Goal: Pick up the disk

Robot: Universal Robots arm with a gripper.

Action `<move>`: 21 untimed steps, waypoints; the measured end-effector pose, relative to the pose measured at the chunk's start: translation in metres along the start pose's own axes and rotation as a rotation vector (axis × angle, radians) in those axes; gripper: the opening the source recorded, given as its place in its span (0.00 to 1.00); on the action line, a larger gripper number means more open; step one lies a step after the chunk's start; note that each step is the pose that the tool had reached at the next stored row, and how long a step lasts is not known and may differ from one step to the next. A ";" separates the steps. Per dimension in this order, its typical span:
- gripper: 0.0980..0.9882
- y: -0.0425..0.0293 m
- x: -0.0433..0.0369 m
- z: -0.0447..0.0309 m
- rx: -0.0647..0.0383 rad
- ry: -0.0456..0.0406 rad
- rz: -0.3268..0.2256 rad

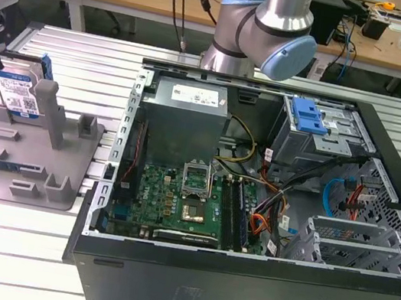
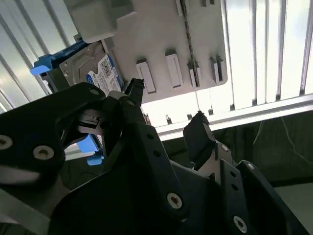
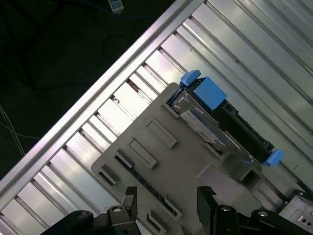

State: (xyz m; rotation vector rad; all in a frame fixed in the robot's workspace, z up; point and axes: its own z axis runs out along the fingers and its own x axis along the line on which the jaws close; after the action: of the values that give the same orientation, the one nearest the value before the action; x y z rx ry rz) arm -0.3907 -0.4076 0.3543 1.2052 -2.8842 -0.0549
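Gripper (image 3: 167, 197): you had its two black fingers spread wide with nothing between them. In the first wrist view, a bare patch of the grey fixture (image 3: 146, 147) showed through the gap.
Disk (image 1: 18, 91): it stood on edge in a slot at the far end of the fixture, at the exterior view's left. Its white-and-blue label faced the near side.
Disk frame: black plastic ran round the disk's edges, and blue tabs stuck out at both ends in the first wrist view.
Gripper and disk: in the second wrist view the disk sat just beside one finger's linkage, outside the gap. You could not tell whether anything touched it.
Fixture: it lay flat on the slatted aluminium table (image 1: 77, 58), with upright posts and low blocks across its top. One post stood just to the right of the disk in the exterior view.
Computer case (image 1: 238, 289): it lay open on the table to the right of the fixture. Inside were a green motherboard (image 1: 176, 200), a grey power supply (image 1: 188, 109) and a blue bracket (image 1: 307, 116) on metal bays.
Arm (image 1: 266, 22): its silver and blue joints rose on the far side of the case.
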 end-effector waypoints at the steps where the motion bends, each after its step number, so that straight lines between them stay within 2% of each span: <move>1: 0.57 0.0000 0.0000 0.0002 0.000 0.0012 -0.030; 7: 0.57 0.0000 0.0000 0.0007 0.000 0.0056 -0.148; 9: 0.57 0.0000 0.0000 0.0010 0.000 0.0080 -0.209; 15: 0.57 0.0000 0.0000 0.0017 0.001 0.0127 -0.341; 19: 0.57 -0.0001 0.0000 0.0025 0.003 0.0164 -0.481; 21: 0.57 0.0000 0.0000 0.0029 0.009 0.0154 -0.539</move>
State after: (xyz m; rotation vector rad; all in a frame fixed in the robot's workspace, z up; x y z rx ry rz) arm -0.3908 -0.4075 0.3514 1.9298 -2.4584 -0.0378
